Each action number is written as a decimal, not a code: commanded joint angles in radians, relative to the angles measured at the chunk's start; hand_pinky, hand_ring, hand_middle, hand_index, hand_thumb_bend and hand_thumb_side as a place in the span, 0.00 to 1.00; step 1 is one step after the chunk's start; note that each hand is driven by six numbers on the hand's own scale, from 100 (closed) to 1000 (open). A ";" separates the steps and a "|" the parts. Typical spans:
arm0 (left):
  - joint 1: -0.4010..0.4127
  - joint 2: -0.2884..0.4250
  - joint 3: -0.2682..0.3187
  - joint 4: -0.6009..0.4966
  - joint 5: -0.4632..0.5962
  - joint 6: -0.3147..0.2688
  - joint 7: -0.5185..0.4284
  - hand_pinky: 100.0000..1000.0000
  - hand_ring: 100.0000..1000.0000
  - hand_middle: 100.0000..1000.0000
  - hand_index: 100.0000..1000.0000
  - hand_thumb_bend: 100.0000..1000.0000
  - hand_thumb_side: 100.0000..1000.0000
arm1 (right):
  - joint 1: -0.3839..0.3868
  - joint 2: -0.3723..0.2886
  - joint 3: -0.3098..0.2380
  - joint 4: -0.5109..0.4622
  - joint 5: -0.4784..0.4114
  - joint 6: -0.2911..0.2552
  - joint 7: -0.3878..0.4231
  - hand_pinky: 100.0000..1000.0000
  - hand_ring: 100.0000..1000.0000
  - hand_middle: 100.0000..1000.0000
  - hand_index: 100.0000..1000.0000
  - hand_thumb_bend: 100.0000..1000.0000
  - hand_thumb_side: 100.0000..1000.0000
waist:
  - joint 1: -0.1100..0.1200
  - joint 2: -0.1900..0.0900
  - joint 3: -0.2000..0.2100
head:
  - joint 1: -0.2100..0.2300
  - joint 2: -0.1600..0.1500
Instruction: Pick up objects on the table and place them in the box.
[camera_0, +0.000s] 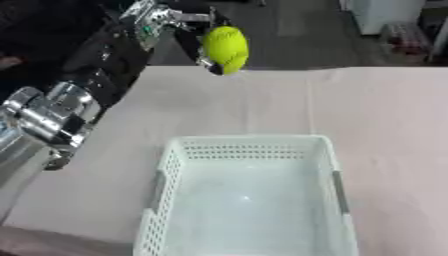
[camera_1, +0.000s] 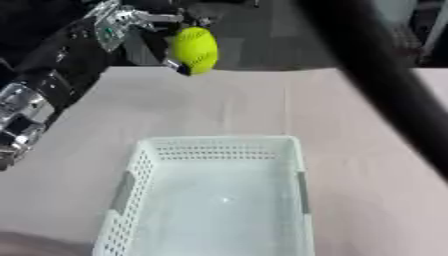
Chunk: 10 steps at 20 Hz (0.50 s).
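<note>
Yellow-green ball (camera_0: 226, 49) sits curled in the left hand (camera_0: 188, 35) well beyond the white box (camera_0: 254, 145), so released now it would likely miss.

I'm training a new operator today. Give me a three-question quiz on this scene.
1. True or false: the left hand holds the yellow-green ball.
2. The ball is: A) inside the white basket, B) on the table, C) raised near the table's far edge.
3. What lies in the basket?

Key: 1 true. 2 C. 3 Nothing visible.
</note>
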 joint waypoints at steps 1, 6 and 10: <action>-0.022 0.060 -0.030 -0.066 0.091 -0.160 -0.238 0.00 0.00 0.11 0.41 0.00 0.53 | -0.005 -0.025 -0.005 -0.013 0.007 -0.017 -0.021 0.24 0.39 0.41 0.54 0.00 0.96 | -0.003 -0.015 0.003 | -0.011 -0.008; 0.042 0.117 -0.115 -0.221 0.266 -0.175 -0.302 0.00 0.00 0.11 0.40 0.00 0.53 | -0.007 -0.029 -0.005 -0.013 0.009 -0.017 -0.023 0.24 0.39 0.41 0.54 0.00 0.96 | 0.002 -0.015 0.003 | -0.024 -0.012; 0.109 0.180 -0.185 -0.381 0.379 -0.194 -0.274 0.00 0.00 0.11 0.40 0.00 0.53 | -0.009 -0.033 -0.004 -0.013 0.010 -0.017 -0.022 0.24 0.39 0.41 0.54 0.00 0.96 | 0.006 -0.015 0.002 | -0.027 -0.013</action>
